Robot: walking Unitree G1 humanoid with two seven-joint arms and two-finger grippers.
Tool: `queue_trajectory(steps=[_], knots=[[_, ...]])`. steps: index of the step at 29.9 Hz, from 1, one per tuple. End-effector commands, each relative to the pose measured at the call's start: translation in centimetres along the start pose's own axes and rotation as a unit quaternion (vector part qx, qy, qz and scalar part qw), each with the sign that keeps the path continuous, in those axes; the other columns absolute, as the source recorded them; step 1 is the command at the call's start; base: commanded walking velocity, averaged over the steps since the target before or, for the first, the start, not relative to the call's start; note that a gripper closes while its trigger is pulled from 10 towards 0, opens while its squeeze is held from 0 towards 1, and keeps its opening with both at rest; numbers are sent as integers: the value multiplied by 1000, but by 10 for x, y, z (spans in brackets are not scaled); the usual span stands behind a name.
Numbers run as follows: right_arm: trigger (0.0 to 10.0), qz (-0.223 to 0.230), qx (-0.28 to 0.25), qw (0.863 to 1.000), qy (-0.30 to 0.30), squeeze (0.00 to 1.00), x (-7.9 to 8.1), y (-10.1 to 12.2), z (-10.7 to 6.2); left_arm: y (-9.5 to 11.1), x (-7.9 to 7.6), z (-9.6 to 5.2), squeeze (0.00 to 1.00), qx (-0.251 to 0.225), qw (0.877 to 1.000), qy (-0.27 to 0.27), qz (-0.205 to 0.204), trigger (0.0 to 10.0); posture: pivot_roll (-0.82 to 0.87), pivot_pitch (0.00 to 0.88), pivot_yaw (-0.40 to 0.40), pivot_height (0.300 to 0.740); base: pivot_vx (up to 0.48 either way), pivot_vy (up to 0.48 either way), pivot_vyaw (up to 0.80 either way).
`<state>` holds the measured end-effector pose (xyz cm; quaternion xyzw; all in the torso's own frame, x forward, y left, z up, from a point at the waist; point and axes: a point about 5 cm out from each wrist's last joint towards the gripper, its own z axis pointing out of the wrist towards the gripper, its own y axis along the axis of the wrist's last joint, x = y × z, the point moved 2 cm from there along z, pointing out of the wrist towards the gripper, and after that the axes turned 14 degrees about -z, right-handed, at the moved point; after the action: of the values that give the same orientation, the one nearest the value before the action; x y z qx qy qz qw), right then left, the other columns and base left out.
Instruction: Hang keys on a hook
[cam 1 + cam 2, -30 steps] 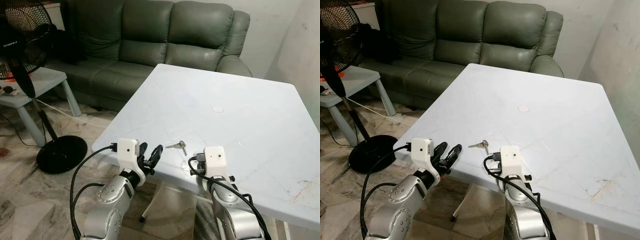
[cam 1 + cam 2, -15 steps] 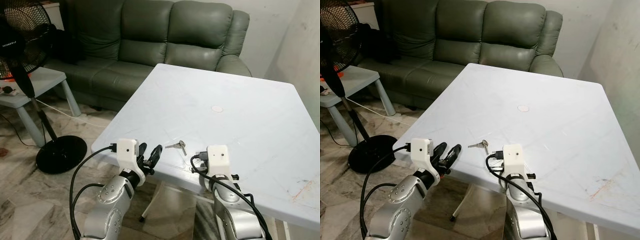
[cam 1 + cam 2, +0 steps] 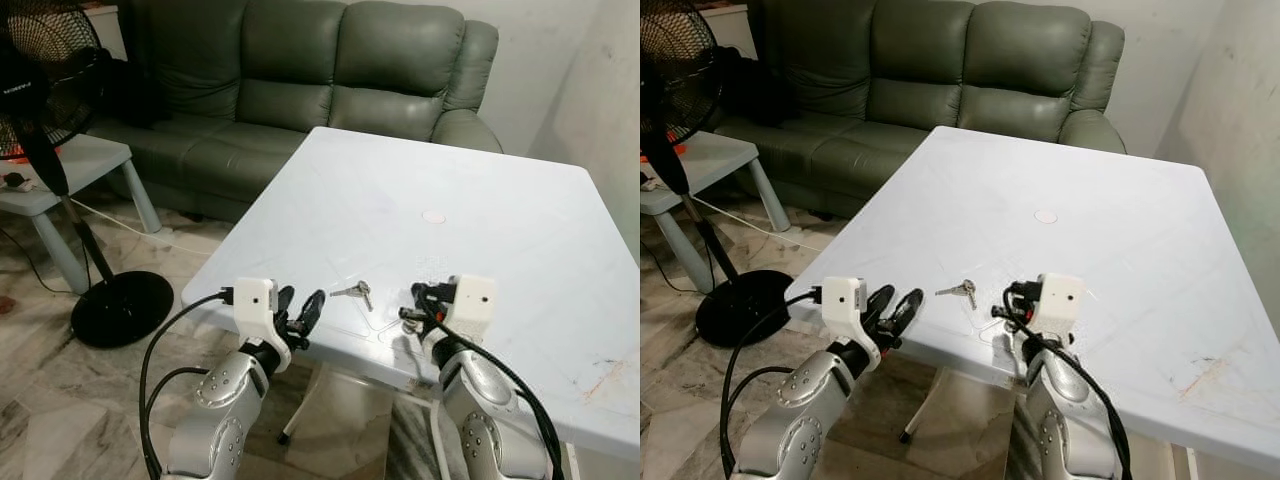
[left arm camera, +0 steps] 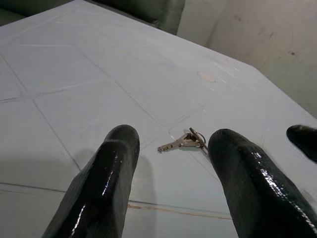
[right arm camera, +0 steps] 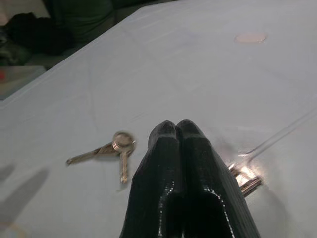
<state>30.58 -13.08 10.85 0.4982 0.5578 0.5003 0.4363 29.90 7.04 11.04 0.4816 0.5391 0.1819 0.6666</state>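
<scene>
Reaching toward the keys [image 4: 184,142], the left gripper [image 4: 171,183] is holding its two black fingers [image 4: 106,173] spread wide apart, low over the near edge of the white table [image 3: 500,210]. In the left wrist view the keys are lying flat on the table, framed between the two fingertips but some way ahead of them, not yet touched. The right gripper [image 5: 181,144] is sitting just beside the keys on their right, its fingers [image 5: 163,163] pressed together with nothing clearly between them; a small glint of metal is showing beside them on the table, and I cannot tell what it is. The keys look like two thin keys on one small ring, the ring end lying toward the right gripper and one blade pointing toward the table's left edge, the other toward its near edge.

The small piece of metal by the right gripper may be the hook, and the step in hand seems to be picking the keys up. Doing it well probably means bringing one gripper straight over the ring, lowering until the fingertips are touching the table on either side, and closing on the ring or the key heads rather than the thin blades. The keys are flat and will likely slide on the smooth plastic, so a slow, level closing should help. They are lying near the table's edge, so a nudge could push them off.

Beyond the table a green sofa [image 3: 330,70] is standing against the wall, with a black fan [image 3: 45,80] on the left.
</scene>
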Motion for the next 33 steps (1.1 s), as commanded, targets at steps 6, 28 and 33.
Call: queue_trajectory(steps=[6,28,33], knots=[[10000,-13,12,1000,6,1000,6,-3,0,-1,-11,3,0,-7,1000,-9,-17,10000,-8,19,-37,740,0,0,0],[10000,-107,63,992,-38,1000,5,-17,1,0,-11,4,0,-8,1000,-8,-18,10000,-7,20,-38,740,0,0,0],[10000,-123,75,988,-52,1000,4,-20,1,0,-11,3,0,-7,1000,-8,-18,10000,-8,21,-37,740,0,0,0]])
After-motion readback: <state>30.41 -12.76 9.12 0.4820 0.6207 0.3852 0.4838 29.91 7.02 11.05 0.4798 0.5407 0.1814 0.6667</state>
